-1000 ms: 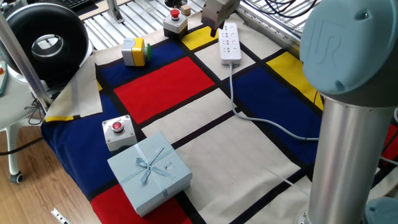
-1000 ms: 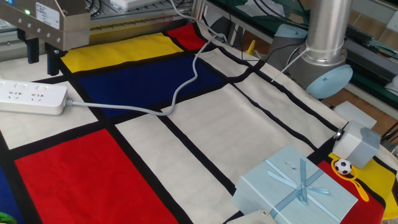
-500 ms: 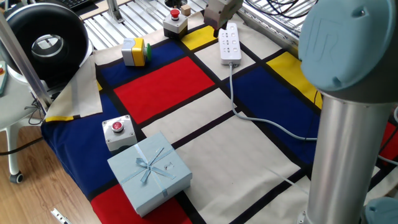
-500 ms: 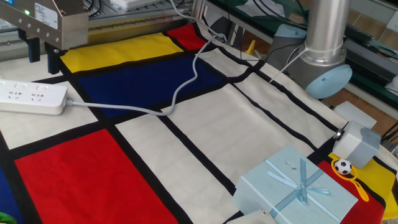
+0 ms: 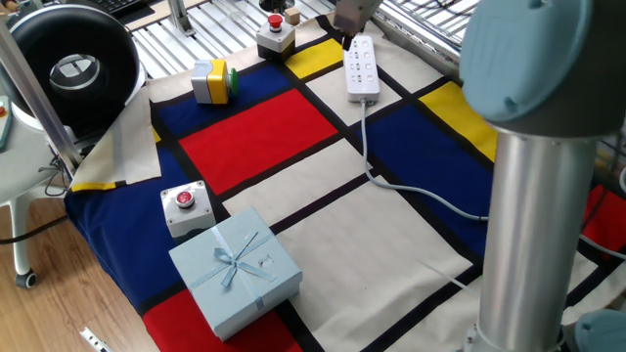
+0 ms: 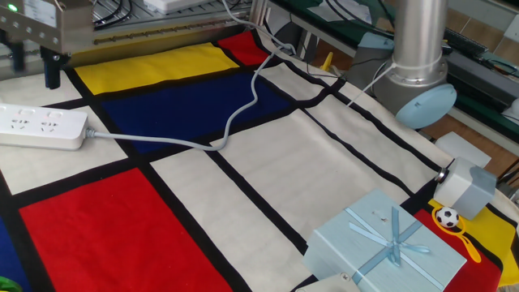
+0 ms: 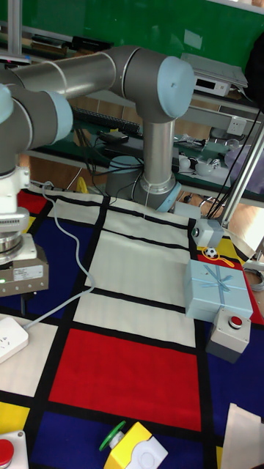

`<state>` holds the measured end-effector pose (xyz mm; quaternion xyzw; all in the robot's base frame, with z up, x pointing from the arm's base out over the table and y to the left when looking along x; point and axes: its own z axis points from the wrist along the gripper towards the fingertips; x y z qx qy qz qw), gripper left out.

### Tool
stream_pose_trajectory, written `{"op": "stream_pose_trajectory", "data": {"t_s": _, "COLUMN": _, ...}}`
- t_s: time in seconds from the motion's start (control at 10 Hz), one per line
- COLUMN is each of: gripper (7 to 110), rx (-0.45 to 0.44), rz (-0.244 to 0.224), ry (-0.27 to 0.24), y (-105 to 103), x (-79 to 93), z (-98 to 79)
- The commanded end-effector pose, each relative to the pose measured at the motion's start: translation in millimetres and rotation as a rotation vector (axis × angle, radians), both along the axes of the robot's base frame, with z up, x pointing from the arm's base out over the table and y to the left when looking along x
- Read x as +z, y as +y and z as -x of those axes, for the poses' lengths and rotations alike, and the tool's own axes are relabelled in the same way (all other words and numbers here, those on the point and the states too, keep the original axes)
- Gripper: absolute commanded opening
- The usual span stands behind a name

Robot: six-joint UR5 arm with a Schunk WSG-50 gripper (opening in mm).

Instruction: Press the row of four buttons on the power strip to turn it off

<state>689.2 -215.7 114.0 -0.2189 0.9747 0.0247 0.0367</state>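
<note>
The power strip (image 5: 361, 66) is a narrow white socket bar lying at the far side of the coloured cloth, also visible as the power strip (image 6: 40, 126) and the power strip (image 7: 10, 338). Its pale grey cord (image 5: 391, 182) snakes back across the cloth. My gripper (image 6: 35, 66) hangs above the cloth just beyond the strip's far end, not touching it. Two dark fingers (image 6: 53, 71) show a gap between them with nothing held, so it is open. The gripper (image 5: 346, 39) sits at the strip's top end in one fixed view. The strip's buttons are too small to make out.
A light blue gift box (image 5: 235, 269) stands near the front edge, beside a grey box with a red button (image 5: 186, 207). Another red-button box (image 5: 276, 34) and a yellow box with a green button (image 5: 210, 80) sit at the back. My arm's column (image 5: 538, 196) rises at the right.
My gripper has shifted sideways along the far edge of the cloth, past the strip's end. The strip and cord have not moved.
</note>
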Motion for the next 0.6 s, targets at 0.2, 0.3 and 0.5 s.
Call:
{"op": "stream_pose_trajectory", "data": {"t_s": 0.2, "gripper": 66, "rx": 0.083, "rz": 0.003, "ry": -0.018, "y": -28, "x": -11.9, "z": -14.5}}
{"op": "stream_pose_trajectory", "data": {"t_s": 0.3, "gripper": 66, "rx": 0.086, "rz": -0.01, "ry": -0.028, "y": -27, "x": -20.2, "z": -16.3}}
{"op": "stream_pose_trajectory", "data": {"t_s": 0.5, "gripper": 66, "rx": 0.075, "rz": -0.003, "ry": -0.038, "y": -29, "x": -24.1, "z": -19.1}}
